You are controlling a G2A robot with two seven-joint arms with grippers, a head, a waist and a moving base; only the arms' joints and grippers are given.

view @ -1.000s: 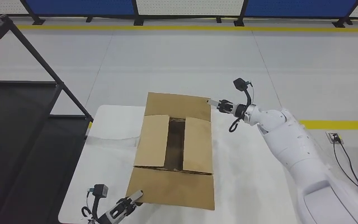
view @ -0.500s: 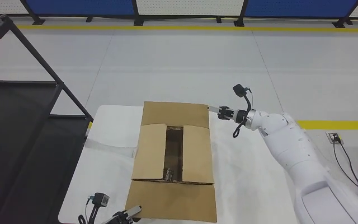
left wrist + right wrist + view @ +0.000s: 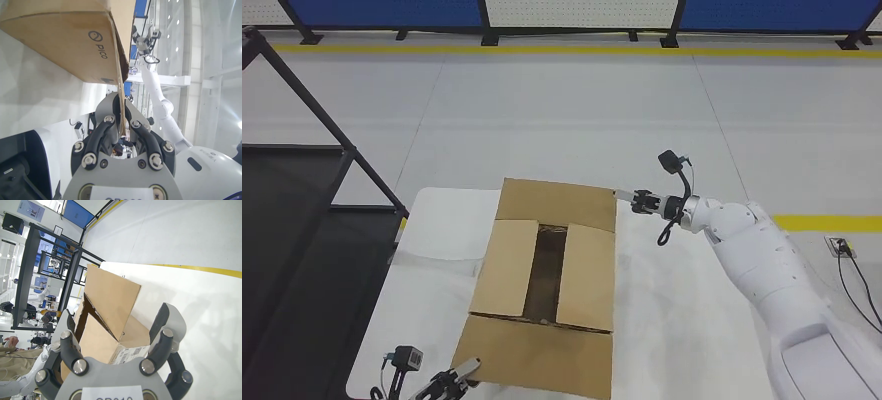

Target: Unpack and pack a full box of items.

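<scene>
Left end effector (image 3: 121, 107) clamps a flap (image 3: 122, 64) of the box (image 3: 587, 285); the cardboard looks stiff and light. Right end effector (image 3: 117, 313) is spread wide, box just ahead.

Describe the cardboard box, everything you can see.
Brown corrugated cardboard box on the white table. Two inner flaps lie nearly shut, leaving a dark slot; far flap and near flap spread outward. Left pincer clamps the near flap's edge; right pincer, open, sits at the far flap's corner. Label on one side.
</scene>
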